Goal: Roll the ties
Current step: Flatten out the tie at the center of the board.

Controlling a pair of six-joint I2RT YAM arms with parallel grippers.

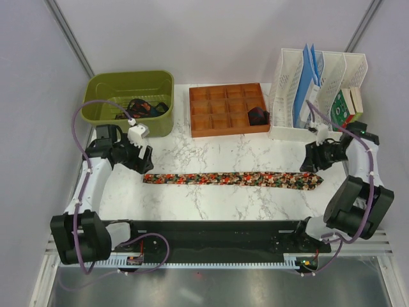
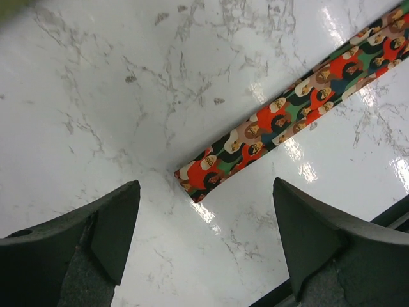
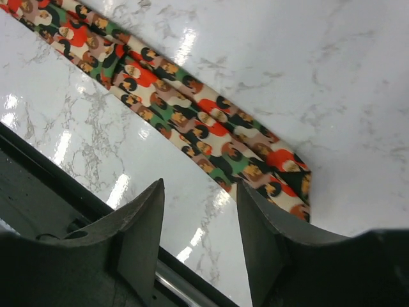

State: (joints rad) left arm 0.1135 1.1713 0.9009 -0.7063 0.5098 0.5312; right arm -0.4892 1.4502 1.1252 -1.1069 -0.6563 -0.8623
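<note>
Where the white marble counter (image 1: 211, 208) carries it, a necktie (image 1: 233, 179) speckled red, green and orange on black lies flat, unrolled, left to right, the left jaws and right jaws gaping empty above its ends.

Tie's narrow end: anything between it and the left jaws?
Nothing. The left wrist view shows only bare marble table between the tie and the left gripper's open jaws on either side.

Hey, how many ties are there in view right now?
3 at least: a speckled tie flat on the table, a dark roll in the wooden tray's right-end compartment, and a dark tangle in the green bin, which may hide more.
</note>
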